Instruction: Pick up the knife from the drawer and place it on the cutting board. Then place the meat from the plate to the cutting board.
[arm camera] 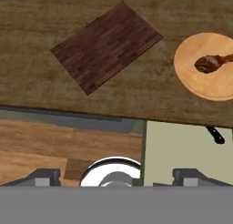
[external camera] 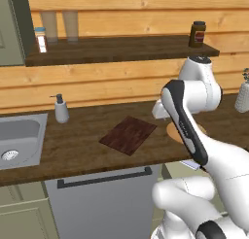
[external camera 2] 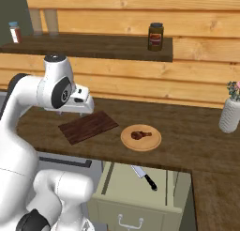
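Table [external camera 2: 197, 131]: dark wood top, running from the sink [external camera: 19, 138] on the left to a white vase [external camera 2: 230, 115] at the right.

Drawer [external camera 2: 122, 190]: pulled open below the table's front edge, pale interior. Holds 1 item, the knife [external camera 2: 144, 177], lying diagonally toward the back, black handle pointing right, well apart from the side walls.

Cutting board [external camera 2: 88, 127]: flat on the table, turned at an angle, nothing on it, bare table all around.

Plate [external camera 2: 140, 137]: just right of the board, not touching it, near the front edge above the drawer. Holds the meat [external camera 2: 140, 134], roughly centered.

Arm: elbow raised, hand held high over the table's front edge near the board, looking down.

Gripper [arm camera: 116, 176]: jaws spread wide, holding nothing.
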